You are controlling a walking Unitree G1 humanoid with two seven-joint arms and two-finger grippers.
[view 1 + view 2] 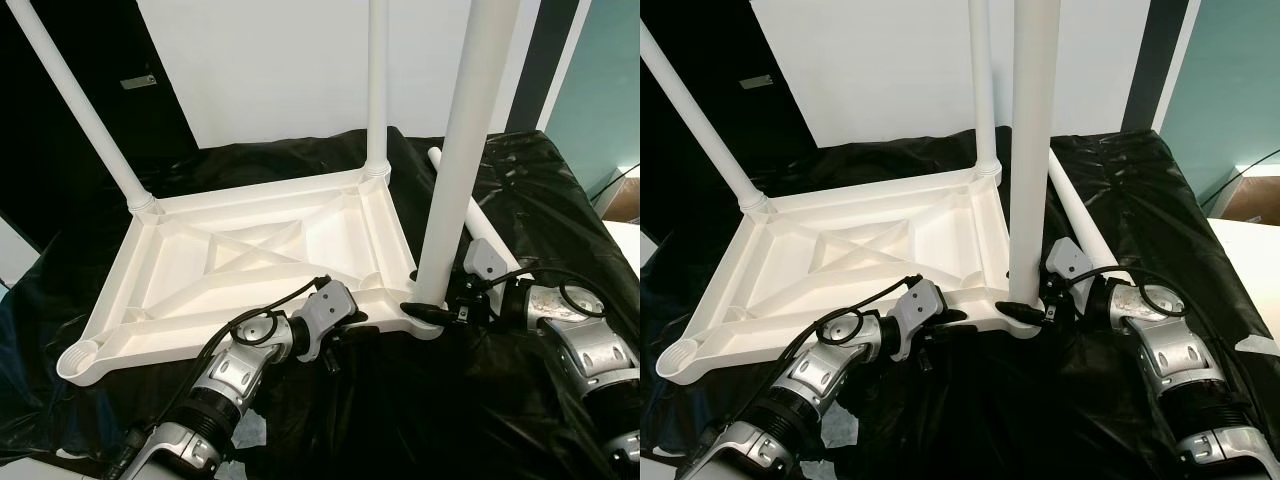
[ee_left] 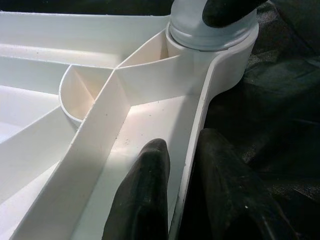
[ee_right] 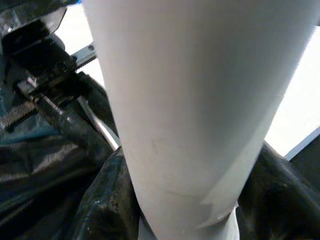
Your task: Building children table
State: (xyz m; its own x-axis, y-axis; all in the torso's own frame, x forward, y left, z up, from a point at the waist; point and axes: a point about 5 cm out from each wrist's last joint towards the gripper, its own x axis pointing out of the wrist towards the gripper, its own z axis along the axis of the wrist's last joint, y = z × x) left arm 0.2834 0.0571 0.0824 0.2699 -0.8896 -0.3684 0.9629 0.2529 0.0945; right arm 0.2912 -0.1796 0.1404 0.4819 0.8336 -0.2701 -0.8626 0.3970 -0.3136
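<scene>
**Three legs up, both grippers clamped at the near corner**

Three white legs stand upright in the sockets of the upside-down white tabletop, which lies on a black plastic sheet. A fourth leg lies loose on the sheet, behind the near right corner.

Your right gripper is closed around the foot of the near leg, just above its corner socket. In the right wrist view the leg runs between the black fingers, one on each side, pressed against it.

Your left gripper is narrowly parted and pinches the tabletop's near rim. One finger sits inside the tray of ribs, the other outside against the sheet, with the thin white wall between them. The same view shows the socket with the leg seated in it further along that rim, and a black fingertip of the right gripper against the leg.

From the head cameras you see the left gripper at the rim, just left of that corner. The near left socket stands open.
</scene>
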